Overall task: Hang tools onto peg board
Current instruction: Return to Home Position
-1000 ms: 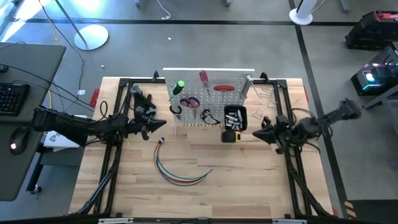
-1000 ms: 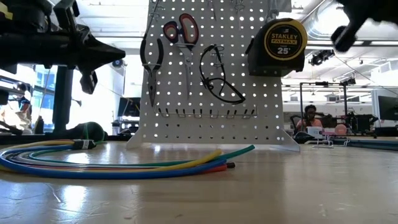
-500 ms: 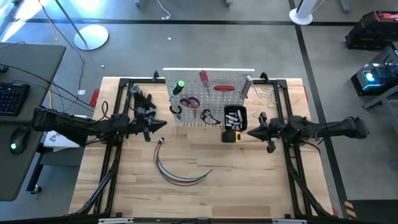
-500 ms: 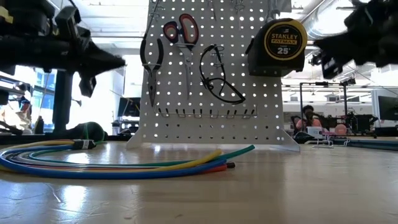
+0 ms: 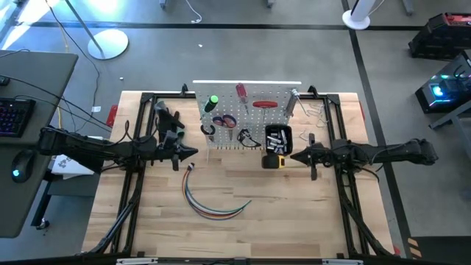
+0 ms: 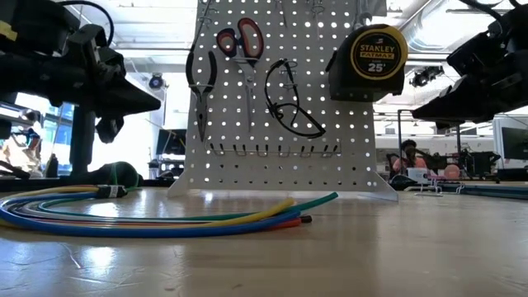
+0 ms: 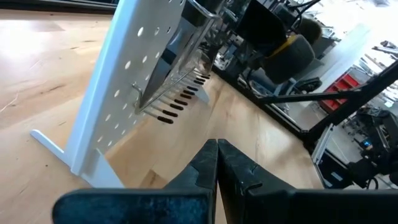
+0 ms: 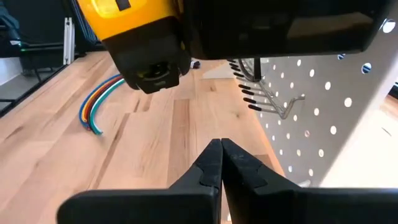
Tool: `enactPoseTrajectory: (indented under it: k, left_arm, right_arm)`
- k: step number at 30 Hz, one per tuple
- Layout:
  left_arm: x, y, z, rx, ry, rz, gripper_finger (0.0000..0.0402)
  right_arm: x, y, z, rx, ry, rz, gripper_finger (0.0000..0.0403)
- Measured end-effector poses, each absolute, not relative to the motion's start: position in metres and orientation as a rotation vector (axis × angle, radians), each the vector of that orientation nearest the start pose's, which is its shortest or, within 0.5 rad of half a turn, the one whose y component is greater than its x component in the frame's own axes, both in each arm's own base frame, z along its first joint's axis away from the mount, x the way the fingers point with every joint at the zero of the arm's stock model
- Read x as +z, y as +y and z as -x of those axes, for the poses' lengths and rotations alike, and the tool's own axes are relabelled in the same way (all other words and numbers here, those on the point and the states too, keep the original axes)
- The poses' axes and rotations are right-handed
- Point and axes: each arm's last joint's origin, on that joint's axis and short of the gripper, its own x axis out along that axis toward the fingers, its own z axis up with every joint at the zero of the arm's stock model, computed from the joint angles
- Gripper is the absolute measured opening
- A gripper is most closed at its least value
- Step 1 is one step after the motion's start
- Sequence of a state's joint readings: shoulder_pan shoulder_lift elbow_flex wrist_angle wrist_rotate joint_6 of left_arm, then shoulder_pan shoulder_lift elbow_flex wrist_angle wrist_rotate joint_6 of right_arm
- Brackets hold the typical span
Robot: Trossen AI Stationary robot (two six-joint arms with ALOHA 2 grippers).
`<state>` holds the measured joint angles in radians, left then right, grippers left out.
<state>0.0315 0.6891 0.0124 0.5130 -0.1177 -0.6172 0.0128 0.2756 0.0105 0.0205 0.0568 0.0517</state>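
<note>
Right gripper [image 5: 294,154] has swung level, jaws closed and empty like those of left gripper [image 5: 193,151], tip aimed at yellow tape measure [image 5: 274,160] hanging just ahead on peg board [image 5: 228,99], so homing probably means backing straight away.

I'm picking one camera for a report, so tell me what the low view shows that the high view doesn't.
Only the low view: the Stanley label on the tape measure and a person in the room behind. Only the high view: the green-handled screwdriver, the black bin, a keyboard. Both: the peg board, red-handled scissors, cable bundle, the left tool and right tool either side.
</note>
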Motion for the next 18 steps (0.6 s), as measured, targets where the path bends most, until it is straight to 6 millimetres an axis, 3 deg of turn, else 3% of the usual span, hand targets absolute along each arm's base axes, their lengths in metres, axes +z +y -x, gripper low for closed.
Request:
enactPoseTrajectory:
  k: [11,18]
  left_arm:
    - [0.149,0.008,-0.139,0.196,0.118,0.607,0.0000]
    - [0.164,0.007,-0.120,0.162,0.009,0.613,0.0000]
  right_arm:
    - [0.146,0.000,-0.112,-0.053,0.243,-0.043,0.0000]
    - [0.153,0.000,-0.108,-0.051,0.167,-0.045,0.0000]
